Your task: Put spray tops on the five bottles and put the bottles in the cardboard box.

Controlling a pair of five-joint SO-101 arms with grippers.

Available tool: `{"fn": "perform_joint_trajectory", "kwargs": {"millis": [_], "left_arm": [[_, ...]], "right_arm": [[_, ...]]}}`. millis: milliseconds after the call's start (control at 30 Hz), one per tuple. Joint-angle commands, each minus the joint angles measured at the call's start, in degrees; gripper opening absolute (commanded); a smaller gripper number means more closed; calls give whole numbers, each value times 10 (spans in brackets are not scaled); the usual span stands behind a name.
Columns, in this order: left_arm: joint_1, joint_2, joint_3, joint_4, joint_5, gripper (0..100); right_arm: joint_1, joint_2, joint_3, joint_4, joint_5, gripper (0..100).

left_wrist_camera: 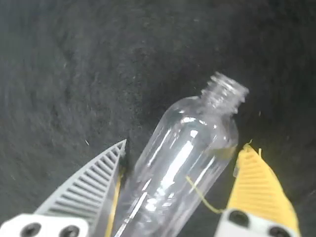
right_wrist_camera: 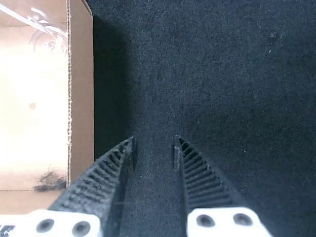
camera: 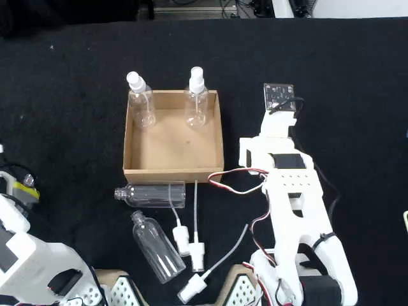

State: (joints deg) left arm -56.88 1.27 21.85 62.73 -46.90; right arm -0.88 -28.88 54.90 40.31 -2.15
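Brown cardboard box [camera: 173, 171] is seen in the middle of the black cloth [camera: 70, 95]. Inside it, one topped bottle [camera: 141, 103] is stood at the 11 o'clock corner and a second topped bottle [camera: 196, 101] at the 1 o'clock corner. At 6 o'clock from the box, a lying bottle [camera: 151, 194], a slanted bottle [camera: 157, 247] and three loose spray tops [camera: 196, 250] are laid.

A clear bottle [left_wrist_camera: 173, 168] with no top is pinched between the left gripper [left_wrist_camera: 183, 147] jaws. The right gripper [right_wrist_camera: 153, 142] is held a little open, with nothing in it, beside the box's 3 o'clock wall.
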Motion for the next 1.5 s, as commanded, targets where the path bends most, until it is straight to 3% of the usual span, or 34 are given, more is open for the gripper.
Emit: {"fn": "perform_joint_trajectory", "kwargs": {"millis": [0,133,300,567,767,967,1200,1367,1467], "left_arm": [[15,-9,-34,1,-120,321],[27,-4,-28,3,-178,321],[36,-4,-28,6,-181,320],[36,-11,28,6,-185,148],[36,-11,17,6,-185,184],[15,-11,-4,6,-185,330],[12,-7,6,6,-249,305],[5,-7,4,3,-251,296],[5,-6,7,7,-251,236]], "right_arm": [[13,-29,-2,-18,5,89],[13,-29,-2,-18,5,89],[13,-29,-2,-18,5,89],[14,-29,-2,-18,5,89],[14,-29,-2,-18,5,89],[14,-29,-2,-18,5,89],[14,-29,-2,-18,5,89],[14,-29,-2,-18,5,89],[14,-29,-2,-18,5,89]]}}
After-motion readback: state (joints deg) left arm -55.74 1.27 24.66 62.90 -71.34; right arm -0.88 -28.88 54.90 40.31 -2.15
